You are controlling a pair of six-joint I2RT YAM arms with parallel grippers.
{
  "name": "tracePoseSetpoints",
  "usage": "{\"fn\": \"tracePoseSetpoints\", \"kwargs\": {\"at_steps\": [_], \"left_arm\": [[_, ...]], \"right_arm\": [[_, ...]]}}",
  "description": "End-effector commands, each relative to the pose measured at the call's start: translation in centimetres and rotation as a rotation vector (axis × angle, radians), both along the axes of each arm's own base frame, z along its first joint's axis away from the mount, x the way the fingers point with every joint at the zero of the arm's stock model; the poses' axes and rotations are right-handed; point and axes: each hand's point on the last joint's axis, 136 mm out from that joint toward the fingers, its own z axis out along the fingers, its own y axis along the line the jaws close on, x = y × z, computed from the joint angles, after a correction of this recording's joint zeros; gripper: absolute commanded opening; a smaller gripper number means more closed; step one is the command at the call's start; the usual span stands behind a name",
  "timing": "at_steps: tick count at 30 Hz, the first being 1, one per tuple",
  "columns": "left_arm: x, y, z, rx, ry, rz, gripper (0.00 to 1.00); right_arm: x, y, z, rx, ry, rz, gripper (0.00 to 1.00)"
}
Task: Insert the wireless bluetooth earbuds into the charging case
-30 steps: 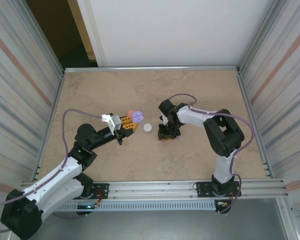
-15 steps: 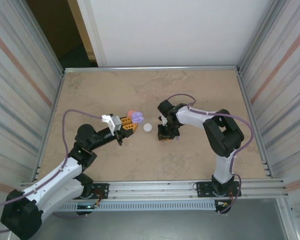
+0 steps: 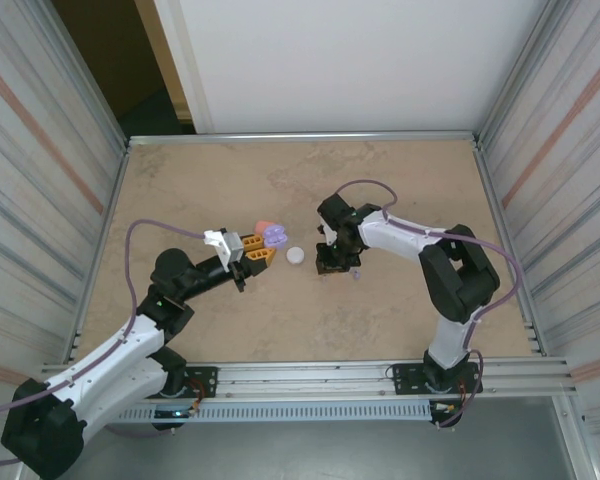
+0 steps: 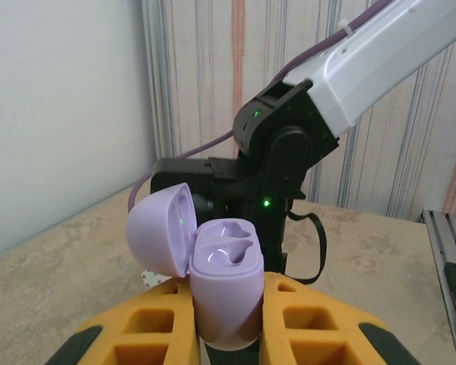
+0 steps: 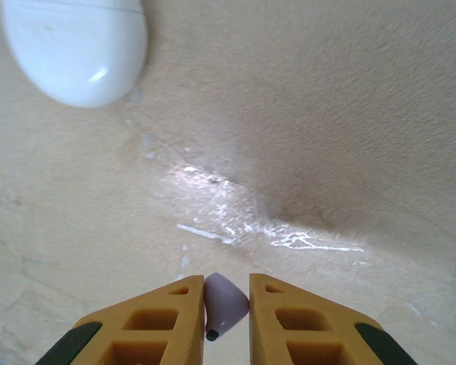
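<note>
The left jaws clamp an upright purple charging case [image 4: 222, 281], its lid open. The right jaws, nearly closed, pinch a purple earbud [image 5: 226, 303] between them; a white case [image 5: 76, 46] lies ahead, to their left.

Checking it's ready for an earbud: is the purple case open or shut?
Open. In the left wrist view the purple case, clamped upright in the left gripper, has its lid tipped back, baring the moulded wells.
</note>
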Motion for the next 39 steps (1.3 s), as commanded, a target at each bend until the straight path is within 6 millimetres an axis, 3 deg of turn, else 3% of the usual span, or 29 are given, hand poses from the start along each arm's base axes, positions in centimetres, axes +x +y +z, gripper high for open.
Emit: {"fn": "tracePoseSetpoints", "kwargs": {"at_steps": [1, 22, 39], "left_arm": [[0.1, -0.1, 0.0, -0.005, -0.024, 0.007, 0.0], [1.2, -1.9, -1.7, -0.016, 0.067, -0.06, 0.0], [1.1, -2.8, -1.4, -0.011, 0.072, -0.111, 0.0]], "right_arm": [[0.2, 0.1, 2.6, 0.031, -0.079, 0.04, 0.19], [-1.1, 0.5, 13.7, 0.325, -0.297, 0.131, 0.19], [-2.2, 1.8, 22.3, 0.531, -0.526, 0.272, 0.2]]}}
